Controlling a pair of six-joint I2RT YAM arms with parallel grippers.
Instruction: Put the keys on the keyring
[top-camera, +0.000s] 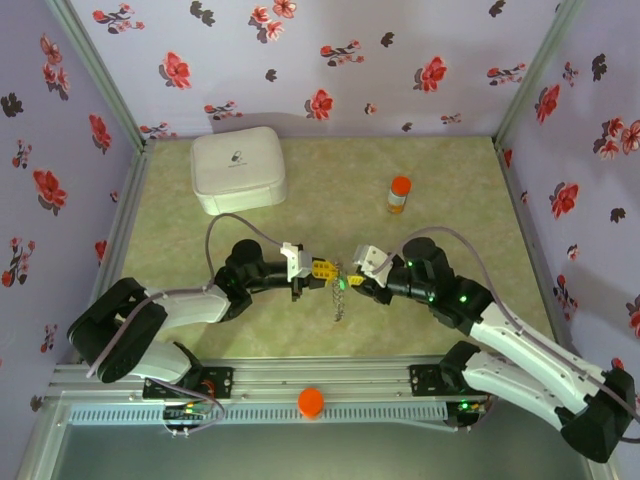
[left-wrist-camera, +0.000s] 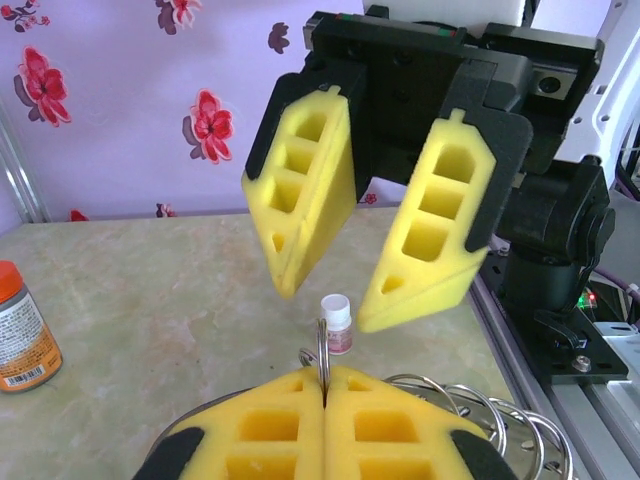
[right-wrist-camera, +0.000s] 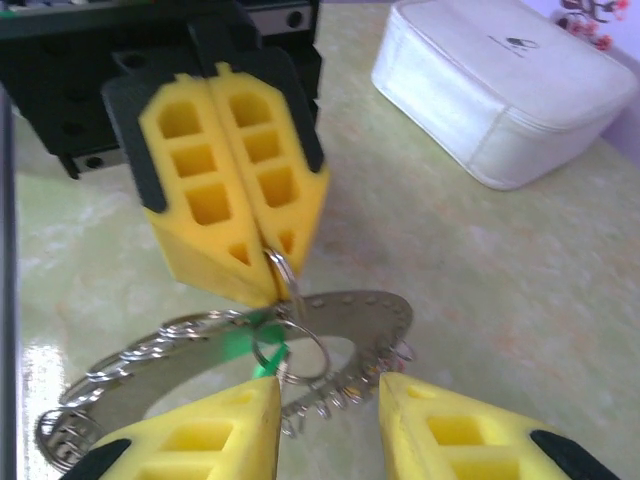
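Between the two grippers, over the middle of the table (top-camera: 300, 215), the keyring (right-wrist-camera: 372, 306) is held up by a small wire loop at its edge. A green key (right-wrist-camera: 243, 346) lies against the ring's band just beside that loop, with a second small round loop (right-wrist-camera: 292, 355) just below it. Whether the key is threaded on cannot be told. From above, a beaded length trails from the held spot toward the near edge of the table.

The left gripper (right-wrist-camera: 266, 284) has its yellow foam fingers pressed together, pinching the keyring by that wire loop right at their tips. The right gripper (right-wrist-camera: 328, 386) faces it tip to tip, its fingers (left-wrist-camera: 300, 190) spread apart and clamping nothing. The ring and the green key sit just ahead of the gap.

A small white-capped vial (left-wrist-camera: 337, 322) stands upright on the table beyond the right gripper's spread fingers. Farther back, well apart, an orange-capped bottle (top-camera: 399, 194) stands upright. A white rounded case (top-camera: 238, 168) rests at the far left of the table. An orange round thing (top-camera: 311, 401) sits on the metal rail between the arm bases.
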